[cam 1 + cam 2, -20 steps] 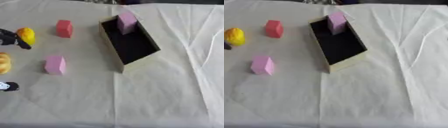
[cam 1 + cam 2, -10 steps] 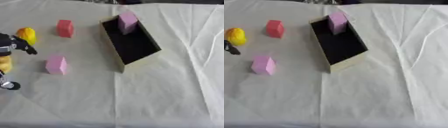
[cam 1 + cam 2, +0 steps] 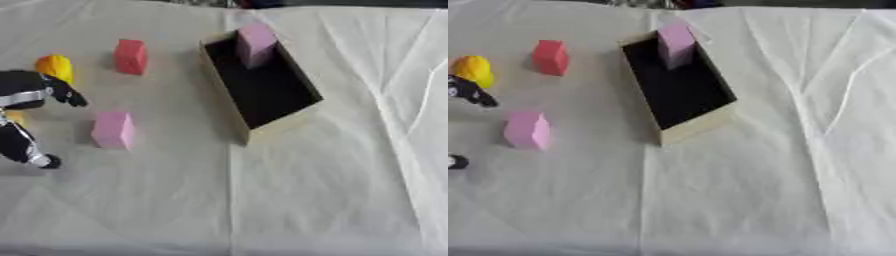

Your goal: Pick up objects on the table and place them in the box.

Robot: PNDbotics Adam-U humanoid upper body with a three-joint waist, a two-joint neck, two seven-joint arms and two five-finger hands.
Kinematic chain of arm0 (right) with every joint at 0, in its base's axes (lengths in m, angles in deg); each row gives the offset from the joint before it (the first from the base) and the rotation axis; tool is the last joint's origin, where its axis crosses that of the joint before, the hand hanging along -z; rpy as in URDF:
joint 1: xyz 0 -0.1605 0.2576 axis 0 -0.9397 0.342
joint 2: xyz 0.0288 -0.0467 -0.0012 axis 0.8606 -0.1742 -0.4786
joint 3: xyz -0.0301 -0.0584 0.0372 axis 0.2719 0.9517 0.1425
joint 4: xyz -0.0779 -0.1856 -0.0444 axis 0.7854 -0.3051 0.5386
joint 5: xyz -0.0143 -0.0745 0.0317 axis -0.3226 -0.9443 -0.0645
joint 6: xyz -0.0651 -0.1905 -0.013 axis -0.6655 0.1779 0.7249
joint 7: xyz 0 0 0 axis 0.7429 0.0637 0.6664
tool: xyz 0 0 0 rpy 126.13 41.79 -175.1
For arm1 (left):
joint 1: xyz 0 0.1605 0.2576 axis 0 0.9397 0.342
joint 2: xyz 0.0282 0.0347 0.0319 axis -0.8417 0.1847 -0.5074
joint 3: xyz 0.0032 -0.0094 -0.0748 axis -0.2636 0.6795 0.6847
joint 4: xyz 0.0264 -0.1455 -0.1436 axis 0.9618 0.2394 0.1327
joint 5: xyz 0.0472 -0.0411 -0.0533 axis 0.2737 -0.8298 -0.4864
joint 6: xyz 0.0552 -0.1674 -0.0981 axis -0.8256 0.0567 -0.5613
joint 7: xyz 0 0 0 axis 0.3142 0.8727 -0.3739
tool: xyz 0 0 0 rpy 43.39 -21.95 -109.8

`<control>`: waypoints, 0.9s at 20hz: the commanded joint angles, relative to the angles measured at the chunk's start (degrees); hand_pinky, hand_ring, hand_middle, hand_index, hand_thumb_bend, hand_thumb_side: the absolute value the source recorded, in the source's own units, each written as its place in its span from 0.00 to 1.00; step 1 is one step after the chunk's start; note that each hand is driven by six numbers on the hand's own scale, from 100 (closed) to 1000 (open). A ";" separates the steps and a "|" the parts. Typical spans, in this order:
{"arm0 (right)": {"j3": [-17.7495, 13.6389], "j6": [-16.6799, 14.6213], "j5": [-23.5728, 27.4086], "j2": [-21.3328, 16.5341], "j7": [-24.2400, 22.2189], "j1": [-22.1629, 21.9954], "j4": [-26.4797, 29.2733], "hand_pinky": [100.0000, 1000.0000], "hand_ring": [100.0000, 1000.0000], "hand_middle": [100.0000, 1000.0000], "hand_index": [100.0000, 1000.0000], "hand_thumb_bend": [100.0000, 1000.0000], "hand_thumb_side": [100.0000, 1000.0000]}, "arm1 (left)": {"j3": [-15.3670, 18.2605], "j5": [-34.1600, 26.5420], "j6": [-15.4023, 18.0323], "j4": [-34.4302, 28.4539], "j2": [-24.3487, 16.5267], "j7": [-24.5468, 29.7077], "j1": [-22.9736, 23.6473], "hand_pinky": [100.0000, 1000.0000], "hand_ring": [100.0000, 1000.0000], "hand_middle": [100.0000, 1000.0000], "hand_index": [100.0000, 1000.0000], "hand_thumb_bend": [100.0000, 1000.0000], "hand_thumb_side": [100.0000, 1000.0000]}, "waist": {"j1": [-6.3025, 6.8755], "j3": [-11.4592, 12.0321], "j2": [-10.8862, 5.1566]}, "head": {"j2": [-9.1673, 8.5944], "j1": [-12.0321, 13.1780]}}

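Box (image 3: 262, 90) sits open on the white desk (image 3: 332, 190), one pink block (image 3: 255, 44) inside; left robot hand (image 3: 26, 95) spreads open beside another pink block (image 3: 114, 130), near the yellow piece (image 3: 54, 67) and red block (image 3: 131, 56).

Left robot hand (image 3: 24, 95) cut off by edge.

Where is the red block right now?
The red block stands on the table's far left, between the yellow object and the box, beyond the pink block.
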 commanded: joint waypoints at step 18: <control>0.33 -1.69 1.22 -0.57 -1.03 1.16 0.93 0.83 0.73 0.76 0.84 0.00 0.76 | -1.64 4.47 4.60 13.33 10.63 0.53 -9.08 0.89 0.83 0.76 0.87 0.52 0.03 | 1.35 -0.83 0.76 | 0.24 1.02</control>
